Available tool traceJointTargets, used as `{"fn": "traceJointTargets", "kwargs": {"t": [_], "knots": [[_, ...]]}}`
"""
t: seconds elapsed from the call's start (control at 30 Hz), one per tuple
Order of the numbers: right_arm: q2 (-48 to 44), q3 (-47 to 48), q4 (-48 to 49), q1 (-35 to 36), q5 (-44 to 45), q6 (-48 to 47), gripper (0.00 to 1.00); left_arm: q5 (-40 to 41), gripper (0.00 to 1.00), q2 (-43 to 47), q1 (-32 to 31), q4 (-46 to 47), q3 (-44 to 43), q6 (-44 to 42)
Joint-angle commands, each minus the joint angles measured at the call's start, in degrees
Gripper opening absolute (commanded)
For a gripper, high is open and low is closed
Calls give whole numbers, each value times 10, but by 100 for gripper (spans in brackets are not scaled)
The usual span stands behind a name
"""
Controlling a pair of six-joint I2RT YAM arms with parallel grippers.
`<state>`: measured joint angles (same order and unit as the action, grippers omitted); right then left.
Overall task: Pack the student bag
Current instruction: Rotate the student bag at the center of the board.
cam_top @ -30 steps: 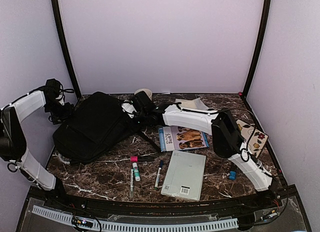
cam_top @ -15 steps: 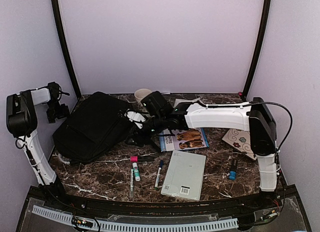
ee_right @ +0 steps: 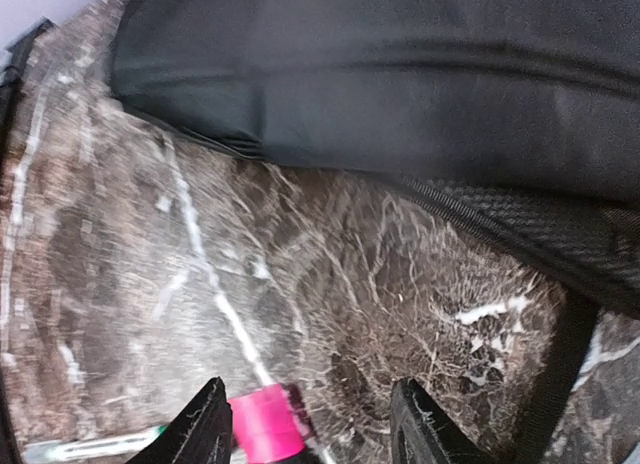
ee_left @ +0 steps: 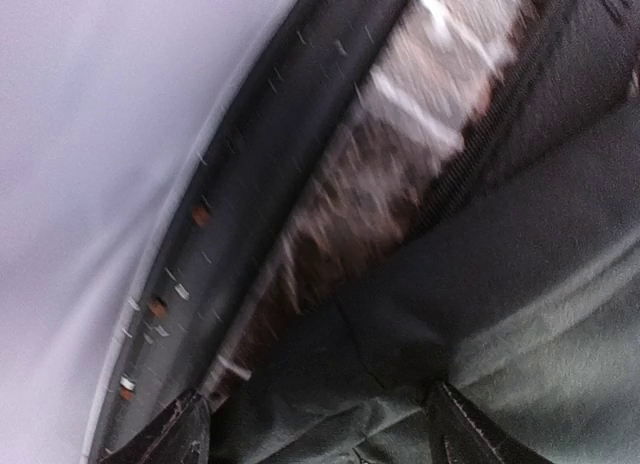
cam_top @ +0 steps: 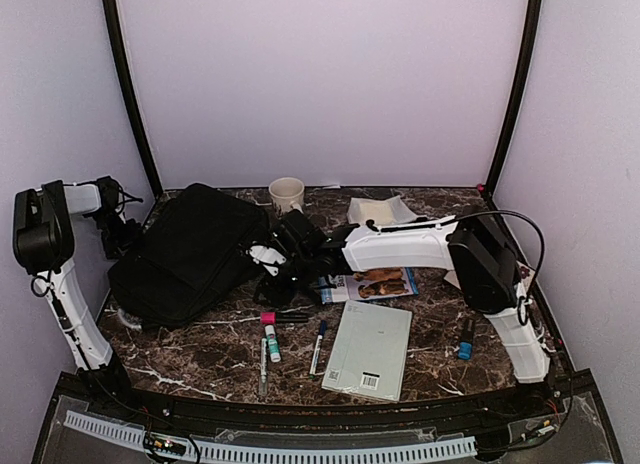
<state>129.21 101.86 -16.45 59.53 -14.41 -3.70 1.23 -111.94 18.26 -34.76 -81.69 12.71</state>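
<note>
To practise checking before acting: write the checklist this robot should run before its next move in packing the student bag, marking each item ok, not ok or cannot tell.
1. Right gripper empty, jaws apart: ok.
2. Pink-capped marker between its jaws: ok.
3. Student bag open for loading: cannot tell, no opening shows.
4. Left gripper open over the bag's fabric: ok.
5. Left gripper touching the bag: cannot tell, view blurred.
6. Notebook packed: not ok, lies on the table.
</note>
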Motion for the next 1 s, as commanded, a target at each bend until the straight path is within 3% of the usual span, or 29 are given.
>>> {"fn": "traceJointTargets", "kwargs": {"t": [0.0, 0.37, 0.8, 0.97], "knots": [[55, 74, -14, 0, 47, 28, 54, -91, 76, 72, -12, -63, 74, 3], [212, 288, -69, -24, 100, 31, 53, -143, 75, 234, -39, -67, 237, 62], [279, 378, -10, -29, 157, 16, 59, -205, 73, 396, -123, -75, 405, 138], [269, 385, -1, -29, 162, -1, 60, -179, 73, 478, -123, -122, 389, 147]]}}
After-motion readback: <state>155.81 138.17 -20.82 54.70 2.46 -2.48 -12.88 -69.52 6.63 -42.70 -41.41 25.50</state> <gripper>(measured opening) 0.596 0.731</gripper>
